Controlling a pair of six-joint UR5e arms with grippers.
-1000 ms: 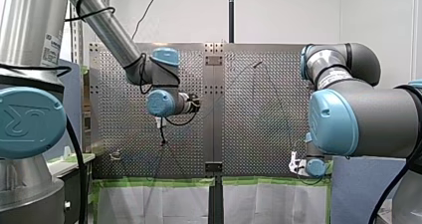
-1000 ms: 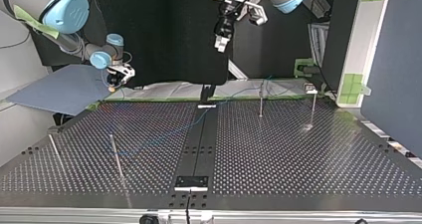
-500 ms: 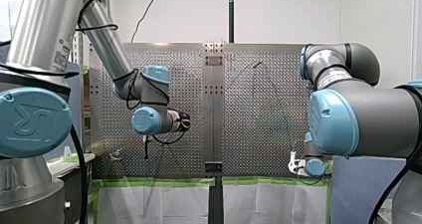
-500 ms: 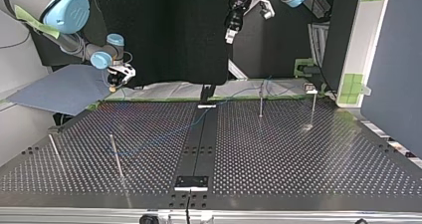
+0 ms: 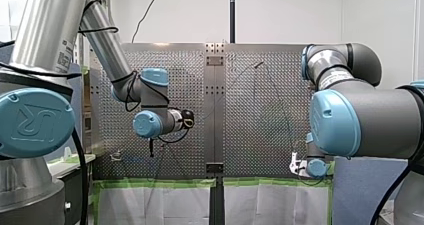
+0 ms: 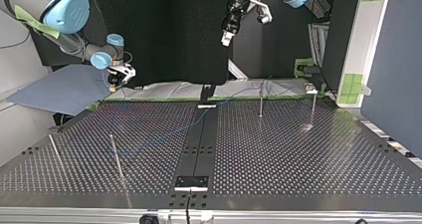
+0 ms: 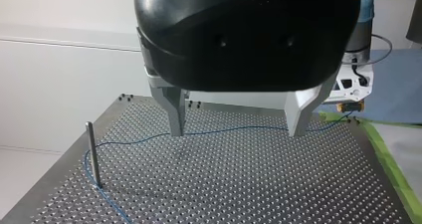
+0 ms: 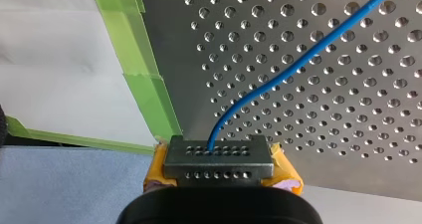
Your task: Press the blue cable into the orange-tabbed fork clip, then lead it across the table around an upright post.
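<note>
Apparently the clip step is only being set up. My right gripper (image 8: 219, 157) pinches the end of the blue cable (image 8: 278, 82) between its yellow pads, just off the green-taped edge of the table (image 6: 298, 164) near a corner. The cable lies slack across the holes and bends at the foot of an upright post (image 7: 92, 154). My left gripper (image 7: 238, 132) hangs above it, fingers spread, holding nothing. I cannot pick out the fork clip. Next, I judge, the left must drop astride the cable and close.
</note>
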